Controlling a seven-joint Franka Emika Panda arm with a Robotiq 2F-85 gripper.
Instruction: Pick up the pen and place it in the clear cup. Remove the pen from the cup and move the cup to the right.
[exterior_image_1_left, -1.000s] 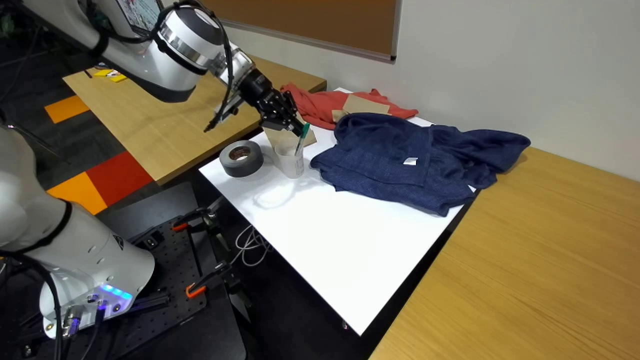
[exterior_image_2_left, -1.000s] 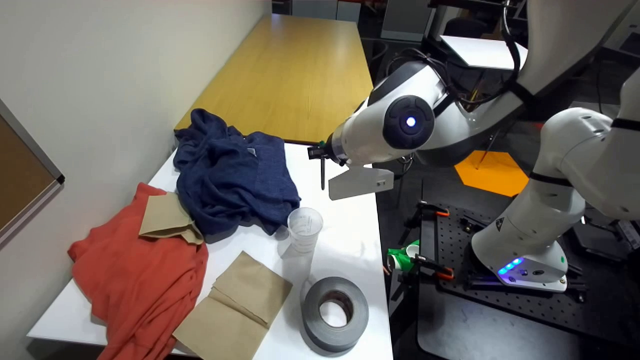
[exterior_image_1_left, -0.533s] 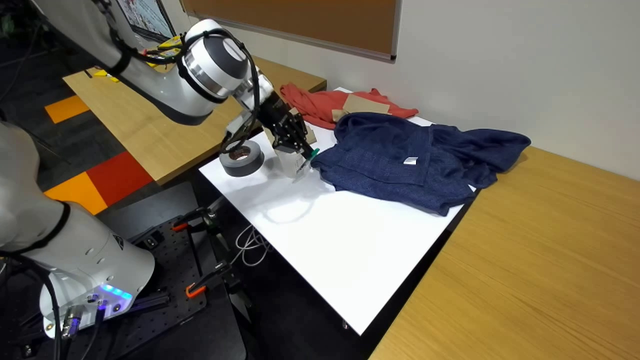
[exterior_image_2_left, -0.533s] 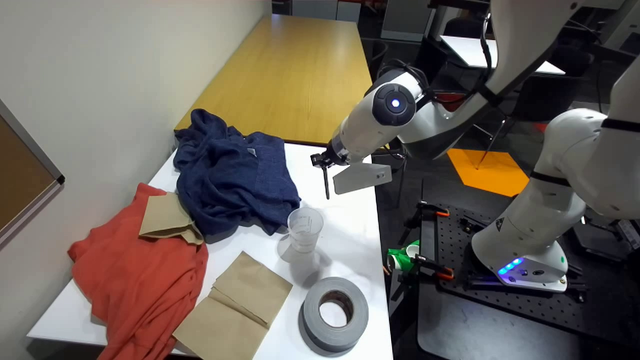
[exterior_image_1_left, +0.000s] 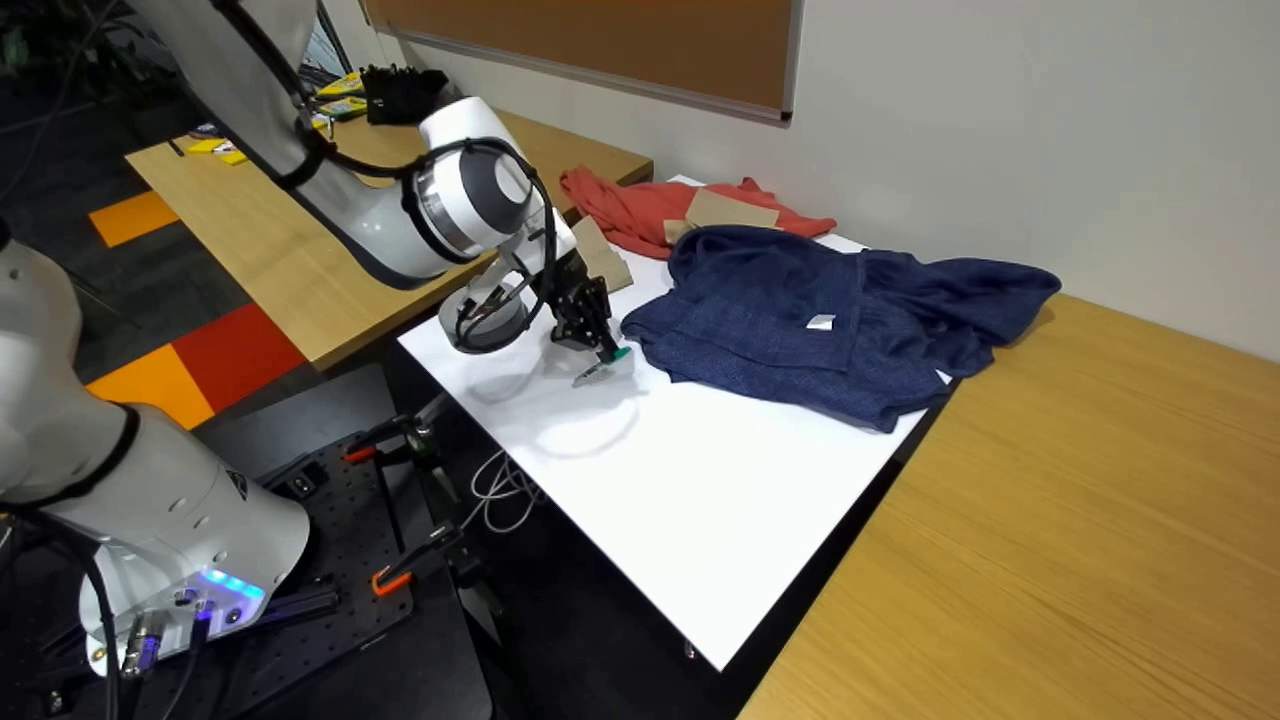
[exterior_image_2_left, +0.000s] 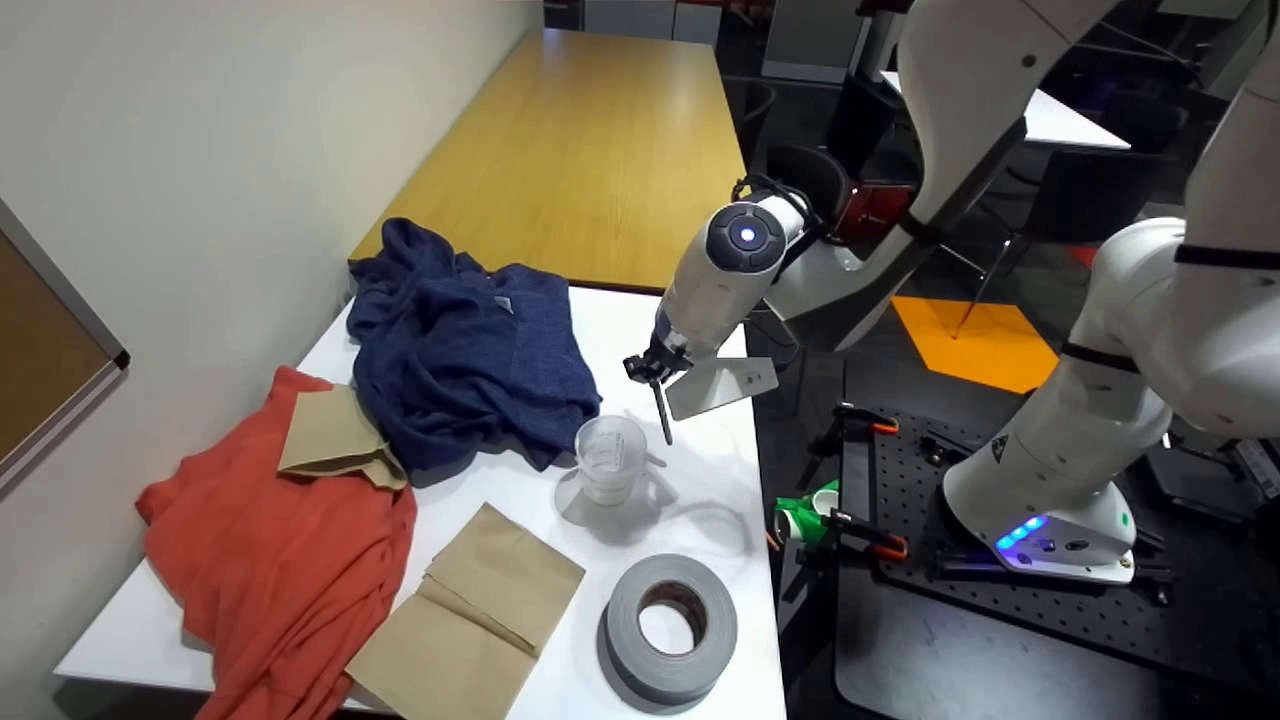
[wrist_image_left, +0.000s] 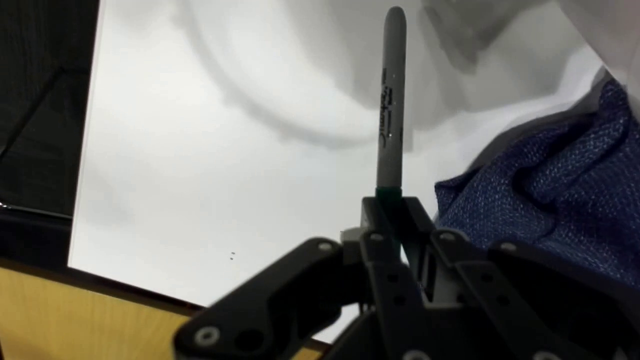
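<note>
The pen (wrist_image_left: 391, 115) has a grey barrel and a green cap end. My gripper (wrist_image_left: 391, 205) is shut on the green end, and the barrel points away from the fingers. In an exterior view the pen (exterior_image_2_left: 661, 412) hangs tilted, low over the white table, beside the clear cup and apart from it. The gripper (exterior_image_2_left: 648, 368) is above and behind the cup there. The clear cup (exterior_image_2_left: 610, 460) stands upright and looks empty. In an exterior view the gripper (exterior_image_1_left: 608, 350) and pen (exterior_image_1_left: 595, 372) are near the table, and the arm hides the cup.
A grey tape roll (exterior_image_2_left: 668, 628) lies near the white table's edge. Brown paper (exterior_image_2_left: 470, 620) lies beside it. A blue garment (exterior_image_2_left: 465, 360) lies close to the cup and gripper. A red cloth (exterior_image_2_left: 290, 570) and a wooden table (exterior_image_2_left: 600, 150) are farther off.
The arm has moved down, bringing the pen from well above the table to low beside the cup. The pen has tilted more and stays in the gripper. The cup has not moved.
</note>
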